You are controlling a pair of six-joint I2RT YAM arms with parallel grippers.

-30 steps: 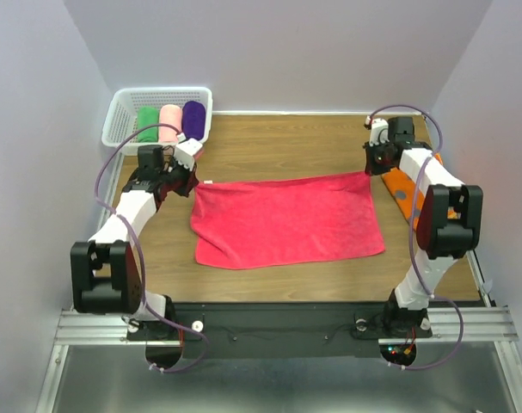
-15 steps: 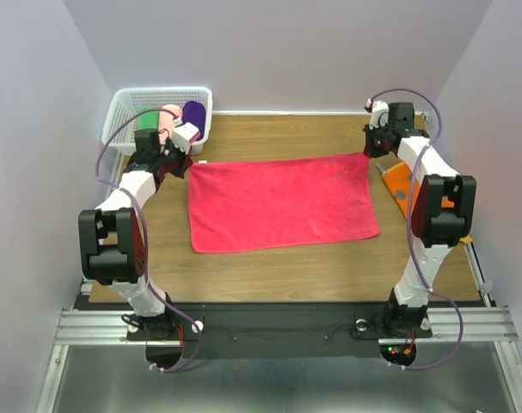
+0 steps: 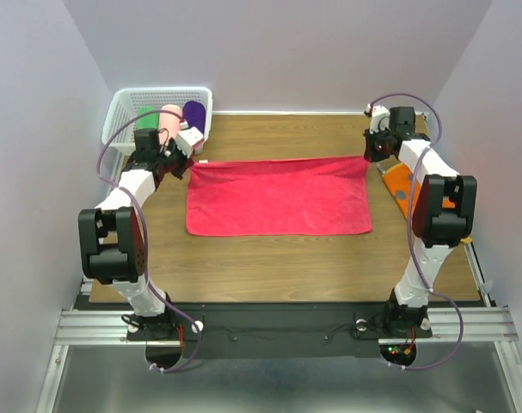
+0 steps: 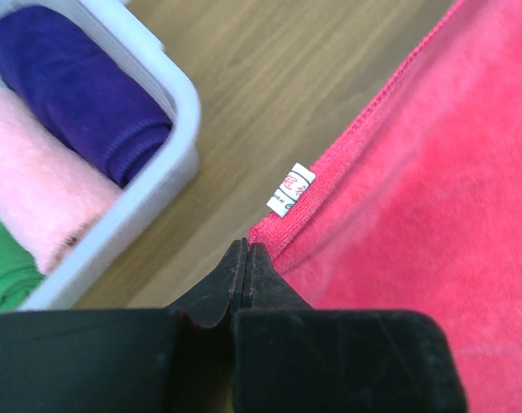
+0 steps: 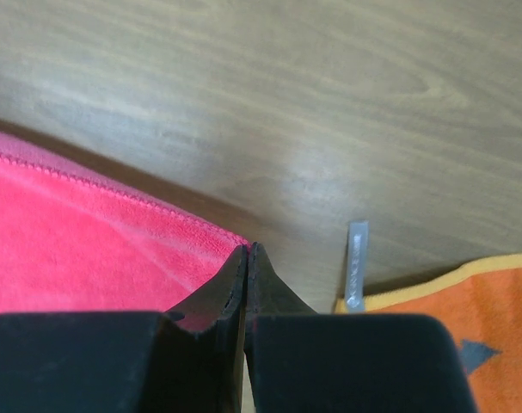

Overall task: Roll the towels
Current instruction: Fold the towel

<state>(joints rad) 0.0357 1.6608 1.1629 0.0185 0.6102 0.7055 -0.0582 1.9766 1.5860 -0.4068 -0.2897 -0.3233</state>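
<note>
Hot-pink towel (image 3: pixel 278 196) lies spread open as a wide rectangle on the wooden table (image 3: pixel 278 267), in the middle and a little toward the far side. Its long edges run from left to right. The left gripper (image 4: pixel 246 258) is at the far left corner of this towel. Its jaws are pressed together with no gap, and the corner of the cloth goes in between the tips, so it pinches the towel there. A small white label (image 4: pixel 291 189) is sewn on the hem just beside this corner. The right gripper (image 5: pixel 247 258) is at the far right corner, and its jaws are also closed tight on the hem. There the edge is raised a little, with a dark shadow on the wood under it. The far edge of the towel runs almost straight between the two grippers. A white basket (image 3: pixel 116 116) stands at the far left corner of the table, near the left gripper. It holds three rolled towels side by side: a green roll (image 4: pixel 3 267), a pale pink roll (image 4: pixel 37 172) and a purple roll (image 4: pixel 71 77). The orange towel (image 5: pixel 467 318) lies flat at the right side of the table, near the right gripper but apart from the pink cloth, and the right arm covers part of it. A small grey tag (image 5: pixel 356 262) sticks out from its edge.
</note>
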